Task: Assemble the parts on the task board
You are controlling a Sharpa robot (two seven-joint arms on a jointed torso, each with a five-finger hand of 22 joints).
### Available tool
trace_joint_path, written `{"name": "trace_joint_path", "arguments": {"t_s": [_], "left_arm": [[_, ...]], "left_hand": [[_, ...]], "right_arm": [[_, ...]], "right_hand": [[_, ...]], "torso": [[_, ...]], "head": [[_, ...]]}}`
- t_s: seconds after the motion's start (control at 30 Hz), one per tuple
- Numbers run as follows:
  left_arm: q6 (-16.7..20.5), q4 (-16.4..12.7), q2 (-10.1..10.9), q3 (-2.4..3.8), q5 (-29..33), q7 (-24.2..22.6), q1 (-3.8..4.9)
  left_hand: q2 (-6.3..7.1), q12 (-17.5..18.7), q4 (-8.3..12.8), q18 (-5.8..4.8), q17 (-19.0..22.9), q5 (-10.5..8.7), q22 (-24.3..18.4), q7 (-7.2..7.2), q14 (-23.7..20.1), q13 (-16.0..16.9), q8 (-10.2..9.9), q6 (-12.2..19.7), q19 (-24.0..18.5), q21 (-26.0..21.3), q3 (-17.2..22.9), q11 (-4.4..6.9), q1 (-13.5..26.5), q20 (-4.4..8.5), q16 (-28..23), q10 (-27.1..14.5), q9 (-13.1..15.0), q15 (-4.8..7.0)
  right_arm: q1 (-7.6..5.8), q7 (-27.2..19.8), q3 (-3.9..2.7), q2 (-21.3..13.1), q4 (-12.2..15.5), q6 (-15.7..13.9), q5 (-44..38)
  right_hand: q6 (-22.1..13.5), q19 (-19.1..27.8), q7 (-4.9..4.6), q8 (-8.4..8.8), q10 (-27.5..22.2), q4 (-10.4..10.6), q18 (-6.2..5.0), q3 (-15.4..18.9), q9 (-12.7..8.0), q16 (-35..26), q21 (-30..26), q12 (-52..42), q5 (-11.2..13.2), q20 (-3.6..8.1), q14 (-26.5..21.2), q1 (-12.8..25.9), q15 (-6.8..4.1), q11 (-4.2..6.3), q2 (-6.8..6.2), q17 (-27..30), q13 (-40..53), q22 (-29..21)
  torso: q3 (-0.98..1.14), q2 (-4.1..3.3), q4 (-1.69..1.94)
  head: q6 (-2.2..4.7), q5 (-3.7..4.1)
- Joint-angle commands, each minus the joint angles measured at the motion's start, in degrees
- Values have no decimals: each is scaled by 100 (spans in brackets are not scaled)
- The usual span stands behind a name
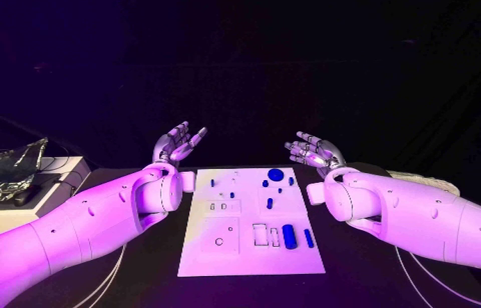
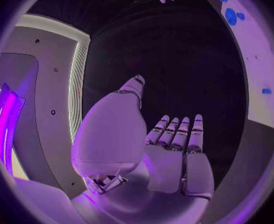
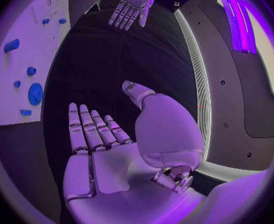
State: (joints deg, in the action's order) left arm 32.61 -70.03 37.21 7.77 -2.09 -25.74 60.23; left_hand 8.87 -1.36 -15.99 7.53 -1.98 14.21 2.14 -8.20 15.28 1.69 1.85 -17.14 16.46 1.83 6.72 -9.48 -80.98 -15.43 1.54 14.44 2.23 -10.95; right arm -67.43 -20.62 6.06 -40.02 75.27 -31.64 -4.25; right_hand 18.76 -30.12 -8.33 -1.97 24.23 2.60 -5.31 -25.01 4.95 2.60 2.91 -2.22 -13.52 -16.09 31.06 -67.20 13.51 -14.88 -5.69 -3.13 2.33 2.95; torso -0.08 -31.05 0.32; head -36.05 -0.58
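Note:
The white task board [image 1: 251,252] lies flat in the middle of the black table. Small blue parts rest on it: a round blue disc [image 1: 276,174] near its far edge, a long blue peg [image 1: 288,236] and a thin blue bar [image 1: 308,238] toward its right side. My left hand [image 1: 177,143] is raised beyond the board's far left corner, palm facing inward, fingers spread, holding nothing. My right hand [image 1: 313,151] hovers beyond the far right corner, likewise open and empty. The right wrist view shows the board [image 3: 19,99], the disc [image 3: 35,93] and my left hand [image 3: 132,5].
A white box [image 1: 45,183] with a clear crumpled object on it stands at the table's left edge. Cables run along the table near both forearms. Bare black table surrounds the board.

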Motion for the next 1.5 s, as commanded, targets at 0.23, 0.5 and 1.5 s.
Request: {"name": "trace_joint_path", "arguments": {"t_s": [0.23, 0.5, 1.5], "left_arm": [[-1215, 186, 93, 120, -282, 140, -22], [-1757, -202, 486, 118, -577, 235, -20], [-2387, -2124, 1684, 609, -1001, 554, -26]], "left_hand": [[-167, -112, -71, 111, -97, 39, 54, -686, 590, 63, 145, -546, 251, 116, 176, -345, -365, -116, 152, 661, 87, -116], [-303, -592, -15, 310, -634, 10, 500, -606, 3750, 220, 929, -3131, 3116, 1231, 588, -210, -406, -37, 1099, 3864, 529, 156], [65, -260, 28, 288, -1501, -9, 757, -429, 4972, 215, 921, -3604, 4141, 1997, 1409, 65, -322, 440, 1758, 4902, 541, 568]], "right_arm": [[-140, 340, 96, 64, -563, 853, -2270], [-256, 595, 91, 123, -896, 1449, -4368], [-772, 2382, 52, 453, -880, 1390, -9040]], "right_hand": [[1756, -1569, -829, -438, 2291, -381, -445, -285, 306, 491, 422, -250, 45, -29, 2158, -777, -256, 136, -36, -266, 145, 169], [3461, -2948, -420, -898, 3814, -734, -502, -489, 535, 1126, 1375, -322, 156, 547, 3844, -1090, -888, 604, -181, -557, 131, 564], [4092, -4803, -87, -764, 4339, -586, -91, -916, 653, 7238, 6277, -123, 253, 1037, 5459, -689, -1327, 949, -658, -5652, 143, 5269]], "torso": [[-13, -25, -20], [-22, -161, 23], [-234, -943, 304]], "head": [[-164, 37], [-213, 80], [-5, 400]]}}
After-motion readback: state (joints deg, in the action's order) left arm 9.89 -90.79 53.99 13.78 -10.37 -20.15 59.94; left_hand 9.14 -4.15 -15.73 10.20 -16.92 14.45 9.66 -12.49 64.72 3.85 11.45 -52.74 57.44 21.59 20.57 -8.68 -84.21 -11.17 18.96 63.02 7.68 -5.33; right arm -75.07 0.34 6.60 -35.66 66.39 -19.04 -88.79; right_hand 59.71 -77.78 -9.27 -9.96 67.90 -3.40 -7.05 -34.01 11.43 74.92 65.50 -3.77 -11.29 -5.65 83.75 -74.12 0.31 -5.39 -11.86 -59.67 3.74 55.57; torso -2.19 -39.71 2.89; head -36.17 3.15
